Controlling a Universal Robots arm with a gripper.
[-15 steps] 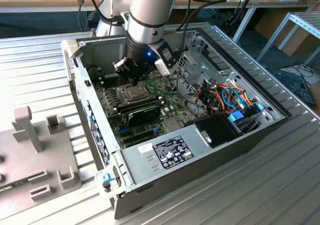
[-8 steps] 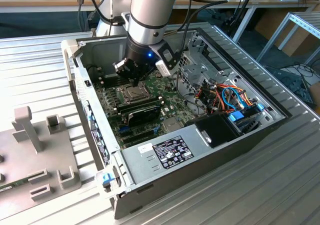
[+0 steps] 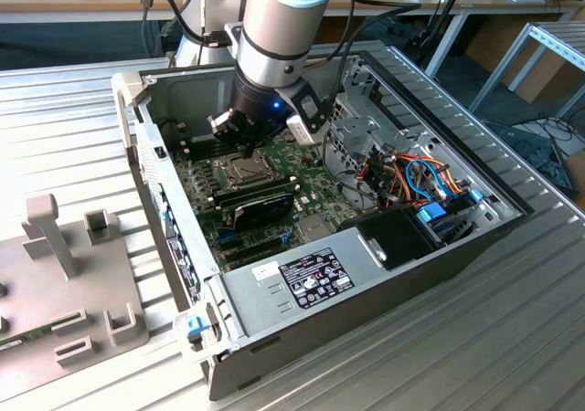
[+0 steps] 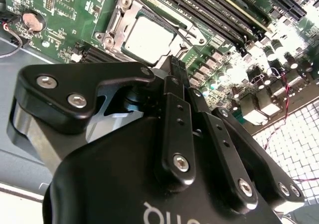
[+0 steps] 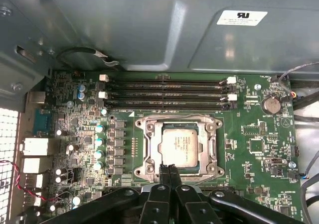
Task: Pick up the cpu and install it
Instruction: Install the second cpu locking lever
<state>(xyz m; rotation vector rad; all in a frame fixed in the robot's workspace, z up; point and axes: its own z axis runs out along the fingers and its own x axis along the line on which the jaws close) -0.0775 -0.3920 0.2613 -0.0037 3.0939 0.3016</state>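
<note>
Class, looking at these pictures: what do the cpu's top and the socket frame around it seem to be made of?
The cpu top: probably metal, dull silver-grey, with a soft matte sheen. The socket frame: likely bare steel, brighter and shinier, catching highlights in both wrist views.

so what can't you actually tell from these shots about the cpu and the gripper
- Whether the cpu is fully seated: in both wrist views it lies inside the socket frame, but its underside is hidden.
- The cpu's near edge: covered by the gripper in the first wrist view.
- Whether the fingertips touch the cpu: in the second wrist view the gripper's own body hides the contact point.
- The socket in the exterior view: partly blocked by the arm.
</note>
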